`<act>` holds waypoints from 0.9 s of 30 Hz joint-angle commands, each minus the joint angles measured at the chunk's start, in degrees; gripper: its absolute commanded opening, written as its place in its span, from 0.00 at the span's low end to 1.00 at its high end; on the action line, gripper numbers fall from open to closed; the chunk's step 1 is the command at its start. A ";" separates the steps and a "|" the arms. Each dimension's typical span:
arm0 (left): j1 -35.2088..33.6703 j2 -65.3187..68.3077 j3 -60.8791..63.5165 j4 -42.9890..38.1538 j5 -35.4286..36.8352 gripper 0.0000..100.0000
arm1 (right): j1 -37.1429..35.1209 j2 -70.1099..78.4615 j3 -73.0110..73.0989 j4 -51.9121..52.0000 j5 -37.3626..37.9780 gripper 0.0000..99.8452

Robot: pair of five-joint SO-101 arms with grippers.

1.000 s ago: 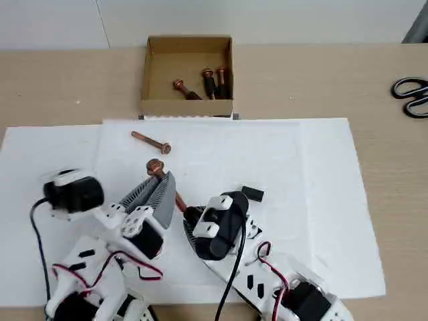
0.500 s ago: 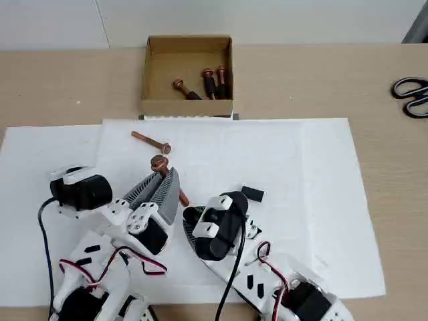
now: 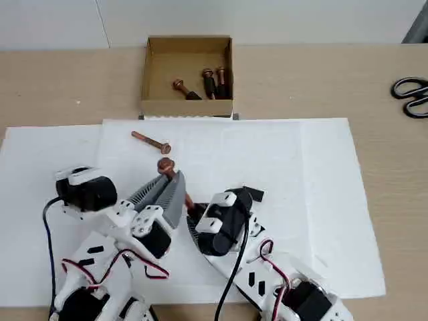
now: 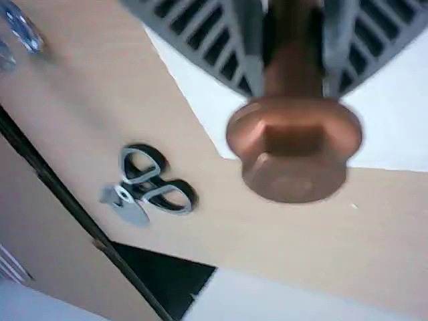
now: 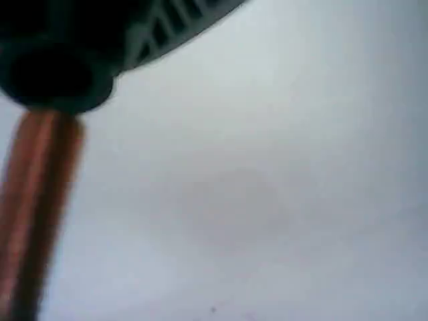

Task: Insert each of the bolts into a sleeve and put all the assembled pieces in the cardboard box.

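Note:
My left gripper [image 3: 170,183] is shut on a copper bolt [image 3: 166,166], whose hex head [image 4: 294,150] sticks out past the grey ribbed fingers [image 4: 200,33]. The bolt's shaft [image 5: 37,200] slants down to a black sleeve [image 5: 53,73], and its tip sits at or just inside the sleeve's mouth. My right gripper [image 3: 196,215] holds that sleeve, mostly hidden under its wrist. A second bolt [image 3: 151,142] lies loose on the white paper. A spare black sleeve [image 3: 253,194] lies beside the right wrist. The cardboard box [image 3: 155,73] at the back holds three assembled pieces [image 3: 208,83].
White paper sheets [image 3: 301,200] cover the near half of the wooden table. Scissors [image 3: 410,96] lie at the far right edge, also seen from the left wrist as scissors [image 4: 150,188]. Both arms crowd the front centre.
My left gripper has carried the bolt a little to the right, toward the right gripper. The right gripper has shifted slightly up to meet the shaft.

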 commanded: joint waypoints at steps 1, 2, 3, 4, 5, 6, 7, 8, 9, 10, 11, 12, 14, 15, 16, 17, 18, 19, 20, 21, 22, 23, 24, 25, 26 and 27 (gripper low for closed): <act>0.79 -0.44 -0.22 0.62 -0.18 0.01 | 0.75 -0.13 -1.85 -1.80 0.62 0.00; 0.79 -0.44 0.04 0.62 -0.18 0.01 | 0.75 -0.13 -1.85 -1.80 0.62 0.00; 0.79 -0.44 0.57 0.53 -0.18 0.01 | 0.75 -0.13 -1.85 -1.80 0.62 0.00; 0.79 -0.44 1.19 0.53 -0.18 0.01 | 0.75 -0.13 -1.85 -1.80 0.62 0.00; 0.79 -0.44 1.71 0.44 -0.18 0.01 | 0.75 -0.13 -1.85 -1.80 0.62 0.00; 0.79 -0.44 2.42 0.35 -0.18 0.01 | 0.75 -0.13 -1.85 -1.80 0.62 0.00; 0.79 -0.44 2.68 0.26 -0.18 0.01 | 0.75 -0.13 -1.93 -1.80 0.62 0.00; 0.79 -0.44 3.03 0.26 -0.18 0.01 | 0.75 -0.13 -2.11 -1.80 0.62 0.00; 0.79 -0.44 3.12 0.26 -0.18 0.01 | 0.75 -0.13 -2.29 -1.80 0.62 0.00; 0.79 -0.44 3.12 0.26 -0.18 0.01 | 0.66 -0.13 -2.29 -1.80 0.62 0.00; 0.79 -0.44 3.12 0.26 -0.18 0.01 | 0.66 -0.13 -2.29 -1.80 0.62 0.00; 0.79 -0.44 3.12 0.26 -0.18 0.01 | 0.66 -0.13 -2.29 -1.80 0.62 0.00; 0.79 -0.44 3.12 0.26 -0.18 0.01 | 0.48 -0.13 -2.29 -1.80 0.62 0.00; 0.79 -0.44 3.12 0.44 -0.26 0.01 | 0.04 -0.13 -2.29 -1.80 0.62 0.00; 0.79 -0.44 3.12 0.53 -0.26 0.01 | -0.13 -0.13 -2.20 -1.80 0.62 0.00; 0.88 -0.44 3.12 0.53 -0.26 0.01 | -0.22 -0.13 -2.11 -1.80 0.53 0.00; 1.14 -0.44 3.12 0.62 -0.35 0.01 | -0.22 -0.13 -2.02 -1.80 0.53 0.00; 1.32 -0.44 2.95 0.62 -0.35 0.01 | -0.13 -0.13 -1.93 -1.80 0.53 0.00; 1.49 -0.44 2.77 0.70 -0.35 0.01 | -0.04 -0.13 -1.93 -1.80 0.53 0.00; 2.29 -0.44 2.68 0.70 -0.44 0.01 | 0.04 -0.13 -1.93 -1.80 0.53 0.00; 2.99 -0.44 2.51 0.97 -1.32 0.01 | 0.04 -0.13 -1.93 -1.71 0.62 0.00; 3.78 -0.44 1.80 1.93 -2.29 0.01 | 0.04 -0.13 -1.93 -1.63 0.62 0.00; 4.84 -0.44 1.01 2.99 -2.64 0.01 | 0.04 -0.13 -1.85 -1.63 0.62 0.00; 5.54 -0.44 0.22 3.96 -2.73 0.01 | 0.04 -0.13 -1.85 -1.63 0.62 0.00; 6.07 -0.44 -0.57 4.84 -2.81 0.01 | 0.04 -0.13 -1.85 -1.63 0.62 0.00; 6.59 -0.44 -1.27 5.80 -2.81 0.01 | 0.04 -0.13 -1.85 -1.54 0.62 0.00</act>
